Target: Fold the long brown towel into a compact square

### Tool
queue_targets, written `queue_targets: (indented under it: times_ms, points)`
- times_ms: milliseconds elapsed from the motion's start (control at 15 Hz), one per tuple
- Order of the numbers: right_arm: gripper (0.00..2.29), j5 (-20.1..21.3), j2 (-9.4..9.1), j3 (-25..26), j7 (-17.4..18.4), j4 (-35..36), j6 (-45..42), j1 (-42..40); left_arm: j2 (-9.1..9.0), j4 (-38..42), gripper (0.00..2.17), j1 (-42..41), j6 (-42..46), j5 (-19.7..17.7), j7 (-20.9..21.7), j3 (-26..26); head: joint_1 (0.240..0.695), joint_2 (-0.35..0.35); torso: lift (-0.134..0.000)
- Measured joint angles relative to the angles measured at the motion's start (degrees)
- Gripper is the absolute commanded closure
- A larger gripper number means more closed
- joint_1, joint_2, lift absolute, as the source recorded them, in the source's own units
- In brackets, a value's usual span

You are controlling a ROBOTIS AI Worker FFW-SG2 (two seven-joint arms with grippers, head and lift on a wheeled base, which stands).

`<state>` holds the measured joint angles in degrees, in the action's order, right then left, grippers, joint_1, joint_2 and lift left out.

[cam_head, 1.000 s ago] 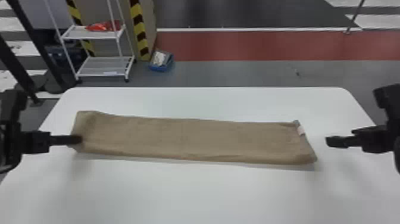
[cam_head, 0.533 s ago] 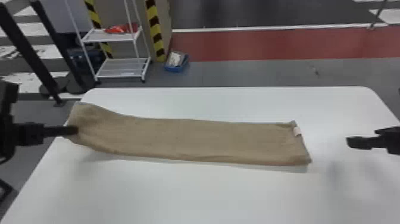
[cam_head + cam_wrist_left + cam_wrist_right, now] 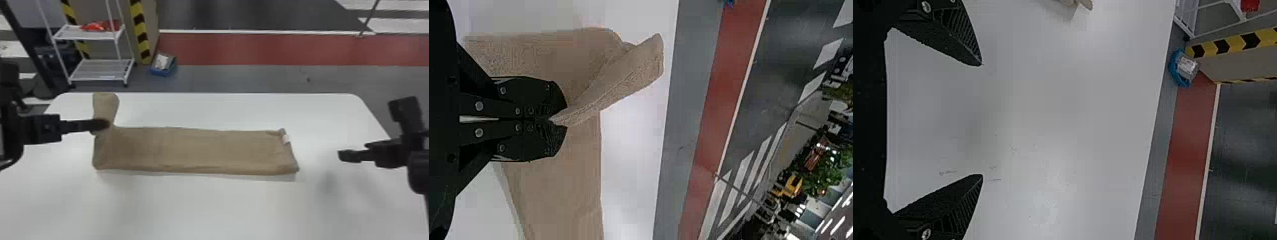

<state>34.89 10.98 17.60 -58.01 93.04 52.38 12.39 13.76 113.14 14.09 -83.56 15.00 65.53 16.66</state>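
Two fingers of my left gripper [image 3: 102, 124] are pressed together on a pinch of the long brown towel [image 3: 198, 150], near its left end. From my grip a narrow flap [image 3: 104, 103] sticks out past the towel's far edge, toward the far side of the table; in the left wrist view it looks ridged and creased, with a soft, slightly fuzzy weave. Beside the pinch the cloth bends in a slanting crease. The rest runs to the right as a long, mostly smooth strip, its near edge softly rounded. Its right end slants, and a small white tag [image 3: 285, 138] sits there close to the far corner.

My right gripper [image 3: 344, 155], its fingers spread wide with nothing between them, is over the white table [image 3: 223, 207], apart from the towel's right end. Beyond the table stand a white rack [image 3: 99, 69] holding something red [image 3: 96, 26] and a small blue container [image 3: 159, 72] on the floor.
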Motion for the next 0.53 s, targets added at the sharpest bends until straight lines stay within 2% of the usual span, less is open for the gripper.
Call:
queue_targets:
  times_ms: [267,533]
  points:
    - [0.08,0.0,0.17,0.39,-0.26,1.8,1.13,-1.03,-5.46,6.78,2.14,0.51,-6.03,2.4,-0.3,-10.06,0.695,-0.217,-0.125]
    - [0.08,0.0,0.26,0.41,-0.26,2.15,1.53,-1.21,-11.16,8.26,2.14,1.99,-6.23,6.03,-2.98,-17.35,0.695,-0.283,-0.125]
